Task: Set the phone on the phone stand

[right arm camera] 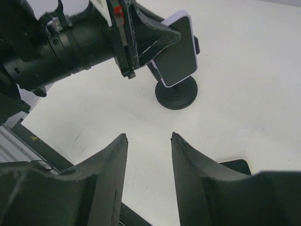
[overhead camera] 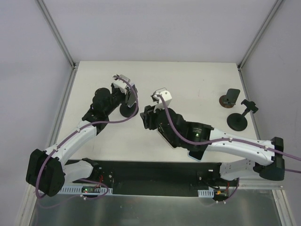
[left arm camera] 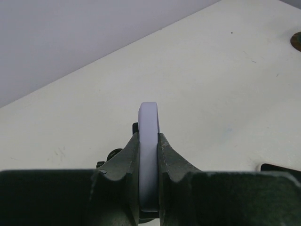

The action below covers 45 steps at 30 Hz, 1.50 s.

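The phone (right arm camera: pixel 178 52) has a black screen and a pale lavender case. My left gripper (right arm camera: pixel 151 41) is shut on it and holds it tilted over a black phone stand with a round base (right arm camera: pixel 176 94). The phone's lower end is at the stand's cradle; I cannot tell whether it rests there. In the left wrist view the phone (left arm camera: pixel 148 136) shows edge-on between the fingers (left arm camera: pixel 170 160). In the top view the left gripper (overhead camera: pixel 128 96) covers the phone above the stand base (overhead camera: pixel 127 112). My right gripper (right arm camera: pixel 149 136) is open and empty, just right of the stand (overhead camera: pixel 146 117).
Two more black stands are at the table's right side: a small one (overhead camera: pixel 230 98) and one with a round base and tilted clamp (overhead camera: pixel 239 119). The table's right edge runs close beside them. The two arms are close together at mid-table.
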Each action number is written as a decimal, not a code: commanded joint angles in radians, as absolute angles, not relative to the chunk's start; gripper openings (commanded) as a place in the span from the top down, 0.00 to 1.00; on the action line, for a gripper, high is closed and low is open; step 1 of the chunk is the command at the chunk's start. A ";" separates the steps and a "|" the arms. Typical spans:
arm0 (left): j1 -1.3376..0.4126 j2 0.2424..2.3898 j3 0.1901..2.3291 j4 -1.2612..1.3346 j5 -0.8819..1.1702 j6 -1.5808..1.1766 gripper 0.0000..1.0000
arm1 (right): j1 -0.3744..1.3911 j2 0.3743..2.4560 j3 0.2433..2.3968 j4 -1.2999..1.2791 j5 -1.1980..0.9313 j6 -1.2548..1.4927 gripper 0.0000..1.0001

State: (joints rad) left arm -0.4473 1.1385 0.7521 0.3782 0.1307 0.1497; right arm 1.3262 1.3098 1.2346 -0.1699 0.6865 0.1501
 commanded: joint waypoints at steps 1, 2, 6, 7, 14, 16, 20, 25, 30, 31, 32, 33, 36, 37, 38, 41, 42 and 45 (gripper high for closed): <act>-0.442 1.167 0.718 0.218 0.049 0.249 1.00 | 1.289 1.235 1.244 -0.229 0.542 0.089 0.48; -0.443 1.164 0.719 0.213 0.067 0.245 1.00 | 1.267 1.233 1.240 -0.229 0.497 0.043 0.47; -0.445 1.125 0.733 0.164 0.132 0.229 1.00 | 1.096 1.203 1.163 -0.189 0.179 -0.093 0.36; -0.445 1.111 0.736 0.143 0.171 0.226 1.00 | 1.066 1.197 1.148 -0.163 0.088 -0.124 0.31; -0.445 0.994 0.776 0.026 0.554 0.250 1.00 | 0.855 1.204 1.072 -0.115 -0.427 -0.342 0.10; -0.445 0.979 0.794 0.014 0.593 0.255 1.00 | 0.773 1.233 1.057 -0.069 -0.559 -0.371 0.08; -0.445 0.983 0.833 -0.044 0.672 0.276 1.00 | 0.724 1.333 1.117 -0.100 -0.623 -0.457 0.07; -0.443 0.982 0.859 -0.063 0.709 0.285 1.00 | 0.724 1.422 1.166 -0.075 -0.719 -0.515 0.07; -0.443 0.968 0.885 -0.080 0.752 0.288 1.00 | 0.726 1.466 1.170 0.023 -0.735 -0.480 0.07; -0.443 0.969 0.887 -0.083 0.755 0.282 1.00 | 0.726 1.473 1.173 0.038 -0.745 -0.479 0.07; -0.443 0.963 0.888 -0.087 0.764 0.278 1.00 | 0.726 1.479 1.183 0.041 -0.749 -0.476 0.07; -0.445 0.959 0.888 -0.086 0.773 0.276 1.00 | 0.730 1.494 1.187 0.040 -0.752 -0.477 0.07; -0.443 0.943 0.896 -0.086 0.796 0.270 1.00 | 0.735 1.509 1.190 0.046 -0.764 -0.480 0.07; -0.445 0.943 0.899 -0.087 0.799 0.270 1.00 | 0.733 1.514 1.193 0.049 -0.767 -0.480 0.08; -0.443 0.945 0.900 -0.087 0.801 0.270 1.00 | 0.739 1.519 1.193 0.054 -0.769 -0.477 0.08; -0.442 0.956 0.908 -0.086 0.813 0.265 1.00 | 0.750 1.532 1.195 0.064 -0.762 -0.479 0.10; -0.445 0.959 0.916 -0.086 0.818 0.262 1.00 | 0.750 1.540 1.193 0.067 -0.762 -0.480 0.11; -0.443 0.960 0.926 -0.087 0.828 0.259 1.00 | 0.755 1.558 1.197 0.075 -0.776 -0.482 0.15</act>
State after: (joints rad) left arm -0.4435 0.9726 0.8635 -0.1169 0.7467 0.2829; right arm 0.7452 1.5368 1.1522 0.0170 -0.7223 -0.4618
